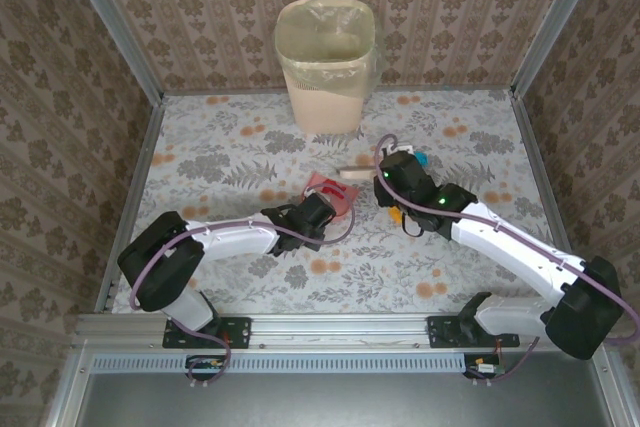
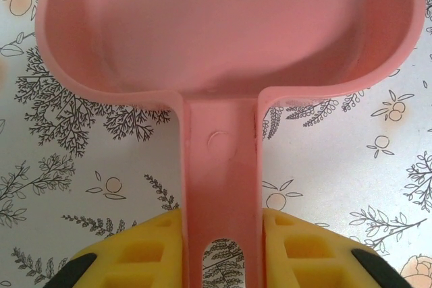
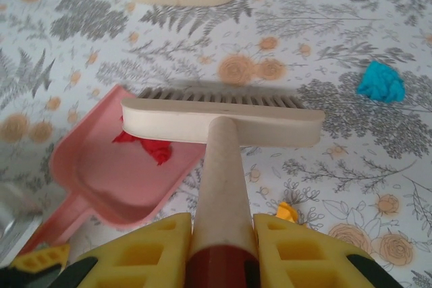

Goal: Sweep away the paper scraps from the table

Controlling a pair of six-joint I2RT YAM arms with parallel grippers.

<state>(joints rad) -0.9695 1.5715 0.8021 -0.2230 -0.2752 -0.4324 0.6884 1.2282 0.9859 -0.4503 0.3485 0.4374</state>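
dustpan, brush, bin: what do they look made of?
The dustpan looks like pink moulded plastic with a smooth, slightly glossy finish; a round mould mark shows on its handle. The brush has a cream matte head and handle, plastic or painted wood, hard to tell; its bristles are dark, material unclear. The bin is beige, probably plastic, with a thin translucent liner wrinkled over the rim.

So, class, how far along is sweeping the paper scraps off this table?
Done: a red scrap lies in the pink dustpan. In hand: the left gripper holds the dustpan handle, the right gripper the brush, its head at the pan's lip. Left: a blue scrap and a yellow-orange scrap on the table.
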